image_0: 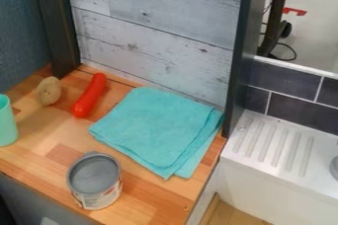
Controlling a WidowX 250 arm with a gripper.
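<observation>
Gripper state, open, closed or holding something, is what we cannot tell. Teal cloth [155, 128] lies on the wooden counter [148, 189], already folded in layers, we judge, though its edges remain unaligned. Nearby we see an upright tin can [99, 197], a red toy sausage [90, 95], a tan rounded item [49, 91] and a mint-green cup [7, 123]. Behind stands a whitewashed plank panel [151, 36]; beside it, a white ribbed drainboard [274, 145] meets dark tiles [284, 81], with gray floor [314, 31] beyond.
</observation>
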